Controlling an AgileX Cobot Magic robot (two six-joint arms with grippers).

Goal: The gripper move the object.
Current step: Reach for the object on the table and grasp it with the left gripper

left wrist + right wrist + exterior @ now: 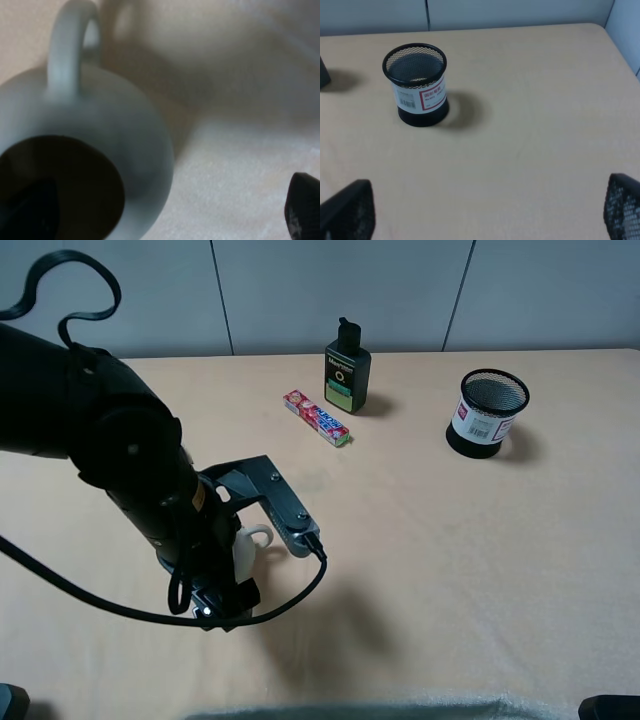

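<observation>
My left claw (222, 602) hung wide over the teapot (247, 548), which sat toward the front-left corner of the table (430, 580). One finger seemed to be inside its mouth, the other well clear of the wall. Closing off-centre could have tipped or spun the smooth pot. My right claw (485, 210) was also wide and empty.

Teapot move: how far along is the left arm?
Done: the approach. The left end effector is down at the cream teapot, jaws wide; one finger seems to sit inside the opening, and the other finger is well clear of the outer wall.
In hand: nothing gripped yet; the teapot appears to rest on the table.
Left: close on the wall, lift, move it.
</observation>
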